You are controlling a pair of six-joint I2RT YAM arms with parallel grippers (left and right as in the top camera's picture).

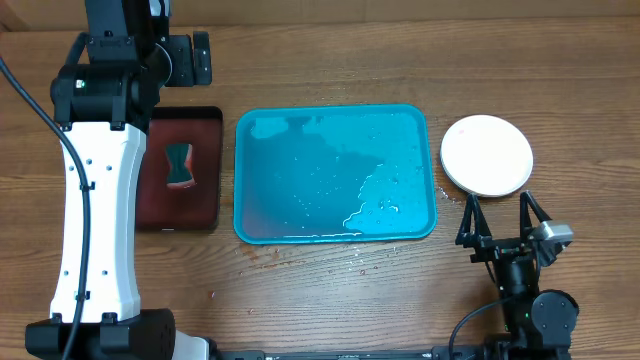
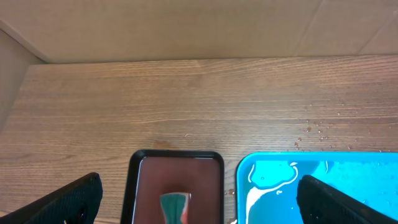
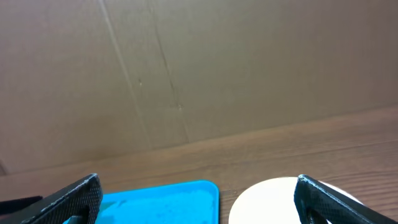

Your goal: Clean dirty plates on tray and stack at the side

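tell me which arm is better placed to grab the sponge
Left. The left tool, open, frames the sponge in the black tray in its wrist view; the right tool sits past the blue tray, by the white plate.

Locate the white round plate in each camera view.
Overhead: the white round plate sits right of the wet turquoise plastic tray.
Left wrist: not in it.
Right wrist: bottom edge, right of centre.
Shared landmark: the tray, in all three views.

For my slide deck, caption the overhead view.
Wet turquoise tray, white plate beside it, open right pincer near the plate, sponge in black tray.
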